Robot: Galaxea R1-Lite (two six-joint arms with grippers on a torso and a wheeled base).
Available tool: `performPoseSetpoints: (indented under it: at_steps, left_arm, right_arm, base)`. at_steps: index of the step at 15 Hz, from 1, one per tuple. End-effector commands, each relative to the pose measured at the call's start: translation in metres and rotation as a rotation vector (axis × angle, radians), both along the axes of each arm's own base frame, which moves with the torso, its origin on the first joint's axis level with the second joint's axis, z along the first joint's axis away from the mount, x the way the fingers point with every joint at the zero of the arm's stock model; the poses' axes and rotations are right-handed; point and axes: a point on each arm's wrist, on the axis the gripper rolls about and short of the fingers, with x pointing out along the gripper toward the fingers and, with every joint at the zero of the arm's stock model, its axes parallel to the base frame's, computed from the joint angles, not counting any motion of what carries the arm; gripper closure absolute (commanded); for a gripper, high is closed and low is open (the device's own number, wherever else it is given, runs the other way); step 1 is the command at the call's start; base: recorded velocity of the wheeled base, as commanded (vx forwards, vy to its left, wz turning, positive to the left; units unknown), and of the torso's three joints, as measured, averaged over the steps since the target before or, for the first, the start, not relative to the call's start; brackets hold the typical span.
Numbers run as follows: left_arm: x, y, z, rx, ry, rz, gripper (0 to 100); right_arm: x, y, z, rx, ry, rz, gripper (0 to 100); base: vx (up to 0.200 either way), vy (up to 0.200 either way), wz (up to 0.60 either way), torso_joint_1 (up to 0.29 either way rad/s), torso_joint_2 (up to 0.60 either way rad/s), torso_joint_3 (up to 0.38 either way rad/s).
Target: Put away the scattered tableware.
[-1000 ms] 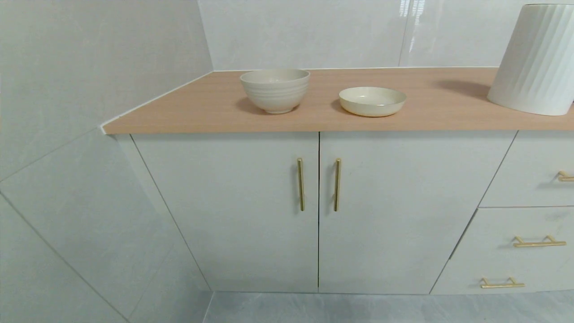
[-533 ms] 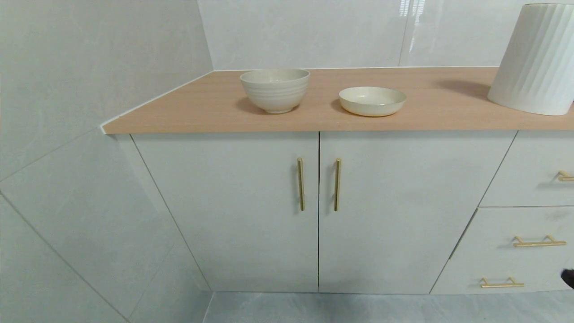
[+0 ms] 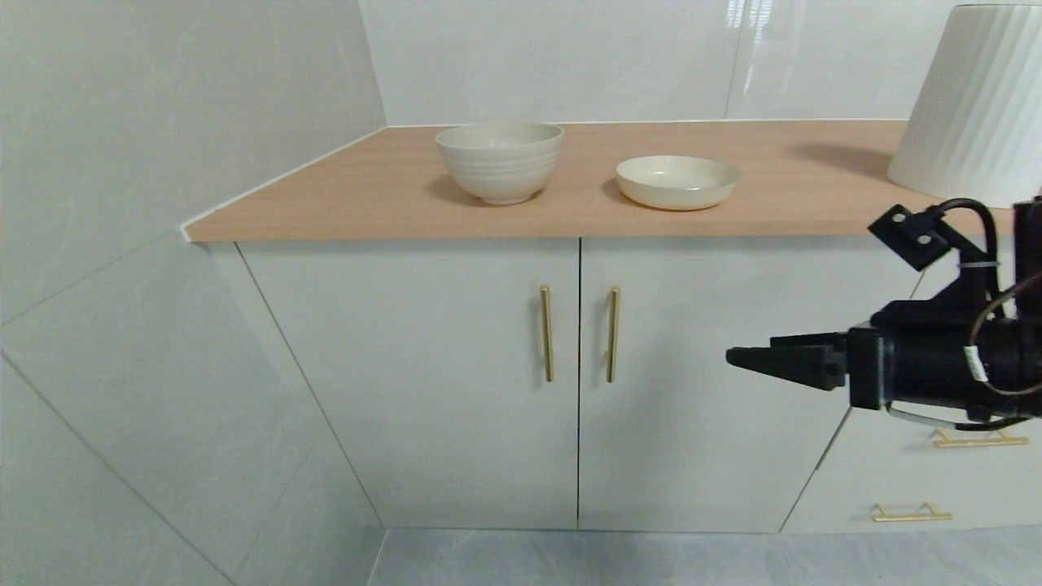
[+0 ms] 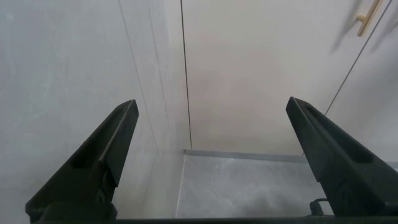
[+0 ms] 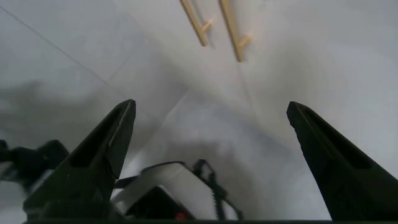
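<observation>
right gripper (image 3: 737,356) has swung in, pointing level toward the door handles (image 3: 612,334).

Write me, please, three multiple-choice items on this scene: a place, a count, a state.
1. The deep bowl stands: A. on the counter, robot's left of the shallow dish. B. in a sink. C. on a stool.
2. The gold handles on the double doors number: A. one. B. two. C. four.
3. Those doors are: A. both shut. B. one ajar. C. both open.
A, both sit on the counter; B, one upright bar per door; A, only a thin seam between them.
</observation>
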Motion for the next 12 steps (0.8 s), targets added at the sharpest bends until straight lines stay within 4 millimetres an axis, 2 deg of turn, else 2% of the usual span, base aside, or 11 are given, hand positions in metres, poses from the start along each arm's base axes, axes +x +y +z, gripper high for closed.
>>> performPoseSetpoints:
  at_steps: [1, 4, 6, 9, 12]
  left_arm:
    - [0.0, 0.0, 0.0, 0.0, 0.001, 0.001, 0]
    - [0.0, 0.0, 0.0, 0.0, 0.001, 0.001, 0]
    - [0.0, 0.0, 0.0, 0.0, 0.001, 0.001, 0]
    - [0.0, 0.0, 0.0, 0.0, 0.001, 0.001, 0]
    - [0.0, 0.0, 0.0, 0.0, 0.001, 0.001, 0]
  right_arm:
    - [0.037, 0.027, -0.023, -0.014, 0.105, 0.032, 0]
    - [0.056, 0.04, -0.025, -0.011, 0.093, 0.047, 0]
    - [0.08, 0.057, -0.034, 0.003, 0.056, 0.062, 0]
    - [0.088, 0.079, -0.048, 0.022, 0.009, 0.102, 0]
    - [0.088, 0.092, -0.049, 0.052, -0.033, 0.08, 0]
  base:
    - [0.0, 0.0, 0.0, 0.0, 0.0, 0.0]
    - [0.0, 0.0, 0.0, 0.0, 0.0, 0.0]
    - [0.0, 0.0, 0.0, 0.0, 0.0, 0.0]
    - [0.0, 0.0, 0.0, 0.0, 0.0, 0.0]
    - [0.0, 0.0, 0.0, 0.0, 0.0, 0.0]
